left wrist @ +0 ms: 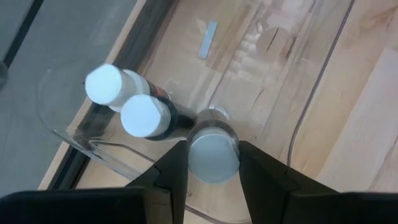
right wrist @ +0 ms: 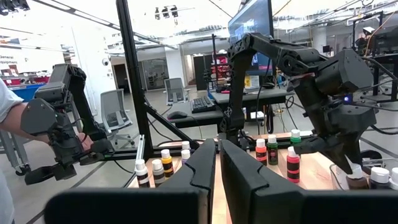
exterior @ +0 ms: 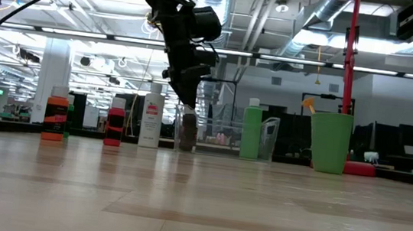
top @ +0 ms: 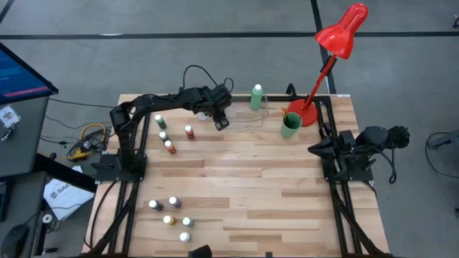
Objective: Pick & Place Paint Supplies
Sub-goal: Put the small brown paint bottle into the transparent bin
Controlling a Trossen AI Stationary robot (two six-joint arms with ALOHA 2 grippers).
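Observation:
My left gripper point(top: 221, 120) hangs over the clear tray point(top: 251, 115) at the table's far side, its fingers on either side of a small white-capped bottle point(left wrist: 213, 155) that stands upright in the tray. Two more white-capped bottles point(left wrist: 144, 115) stand beside it in the tray's corner. Loose small bottles stand at the far left point(top: 170, 146) and near the front edge point(top: 173, 203). A tall green bottle point(top: 256, 97) is by the tray. My right gripper point(right wrist: 217, 168) is shut and bare, folded back at the table's right side point(top: 315, 149). My left gripper has the bottle's white cap point(left wrist: 213, 167) between its two fingers, one on each side. The fingers come from above, slanting down toward the far edge. The bottle stands upright with its base on the tray floor point(exterior: 185, 146).
A green cup point(top: 290, 125) and a red desk lamp point(top: 337, 36) on its base stand right of the tray. A tall white bottle point(exterior: 150, 121) shows at the far side in the low view. Bare wood spans the table's middle point(top: 251, 179).

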